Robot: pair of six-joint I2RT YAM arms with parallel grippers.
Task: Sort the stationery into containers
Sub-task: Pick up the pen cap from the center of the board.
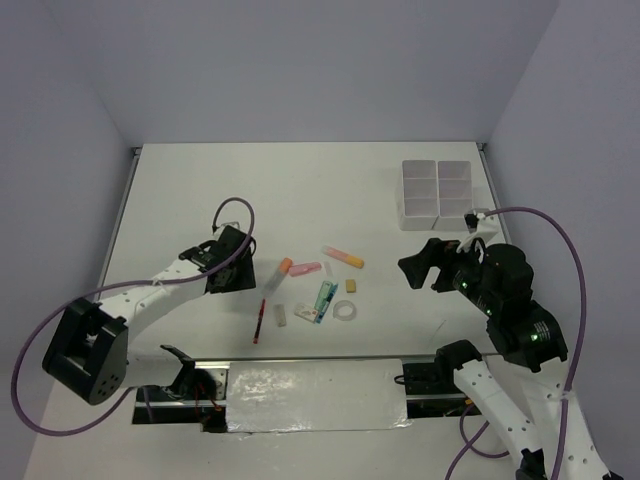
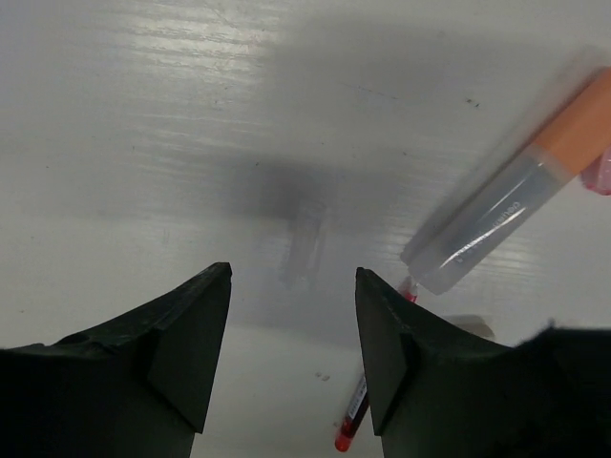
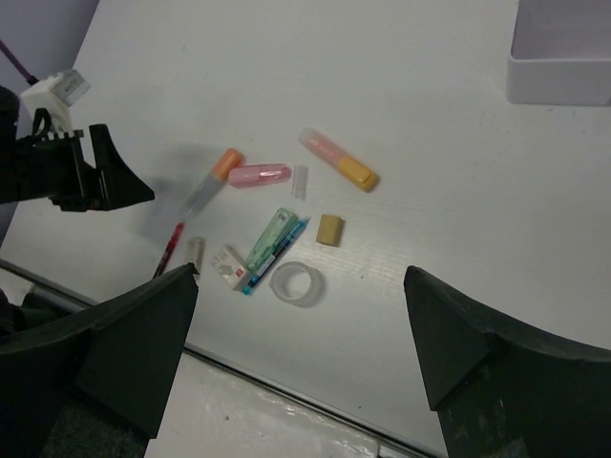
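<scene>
White desk: carries every item and both arms.
Containers: 2 joined translucent white trays, 6 compartments in all, at the far right corner of the desk, well apart from the loose items; I cannot tell what lies inside.
Stationery: loose cluster midway between the left and right edges, nearer the near edge.
Orange-capped marker: clear body, lying slantwise at the left of the cluster, just beside the left fingers.
Pink marker: just right of the orange cap.
Pink-yellow marker: farthest from the near edge.
Red pen: thin, nearest the left edge.
Green packet: in the middle, a blue pen along it.
Yellow eraser: right of the packet.
Tape ring: clear, flat, on the near side of the yellow eraser.
Left gripper: jaws apart over bare desk, nothing between them.
Right gripper: jaws spread wide, holding nothing, raised between cluster and trays.
</scene>
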